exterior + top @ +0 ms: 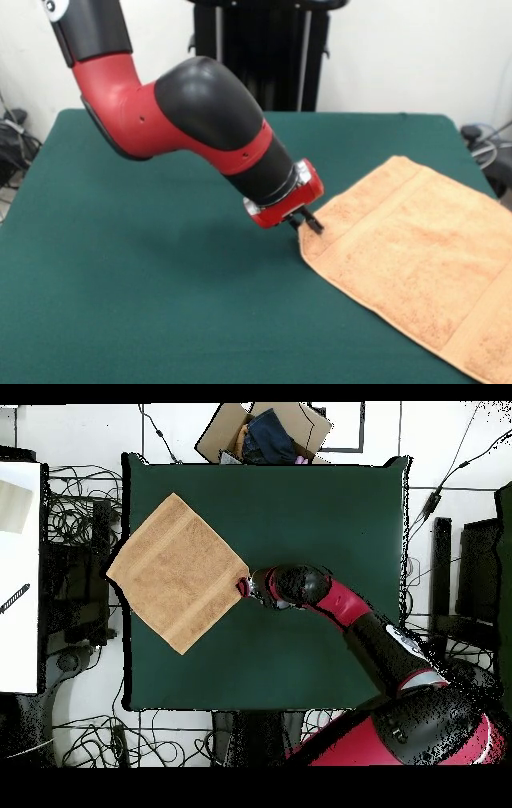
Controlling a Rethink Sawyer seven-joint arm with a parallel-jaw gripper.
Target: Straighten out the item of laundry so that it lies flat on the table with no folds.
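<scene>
While the towel (pixel 416 256) is lying nearly flat at the desk (pixel 160 280) edge, the fingers (pixel 308 222) are apparently clenching its adjacent corner, presumably to tug out remaining slack.

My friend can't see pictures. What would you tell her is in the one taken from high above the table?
A peach-orange towel lies spread flat like a diamond on a dark green table, one corner poking past the table's edge. A red and black robot arm reaches in, its gripper at the towel's nearest corner. Cables and a cardboard box surround the table.
</scene>
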